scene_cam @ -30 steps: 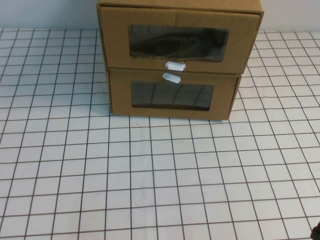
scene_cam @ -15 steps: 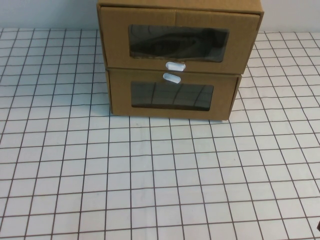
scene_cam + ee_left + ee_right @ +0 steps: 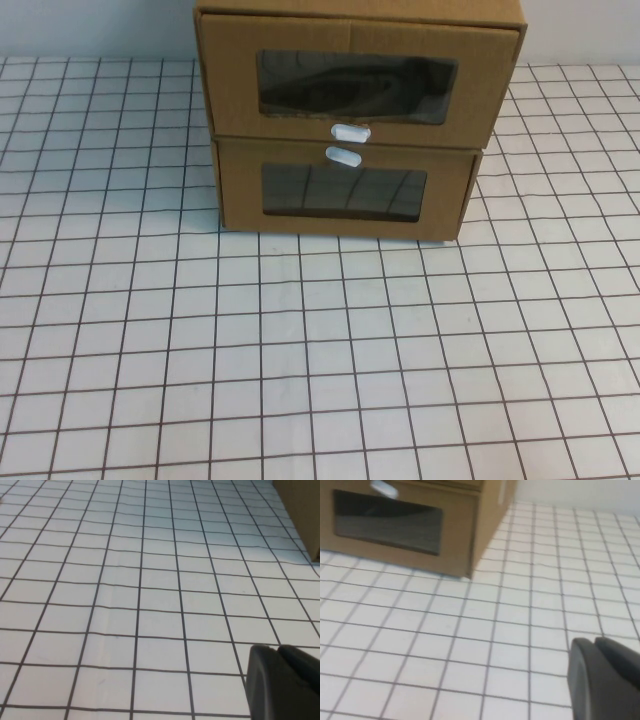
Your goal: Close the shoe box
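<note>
The shoe box (image 3: 358, 75) is the upper of two stacked brown cardboard drawer boxes at the back of the table. It has a wide clear window with a white pull tab (image 3: 350, 131) below it, and its drawer front sits about flush with its sleeve. Neither gripper shows in the high view. My left gripper (image 3: 277, 651) hangs over the grid mat, shut and empty, well away from the boxes. My right gripper (image 3: 594, 642) is shut and empty above the mat, in front of the stack and off its right corner.
The lower box (image 3: 345, 190) has its white tab (image 3: 343, 155) above its window; it also shows in the right wrist view (image 3: 405, 530), and a cardboard corner shows in the left wrist view (image 3: 300, 510). A white grid mat (image 3: 300, 350) covers the table in front.
A dark tip at the bottom right corner of the high view one second ago has slid out of view. The boxes have not moved.
</note>
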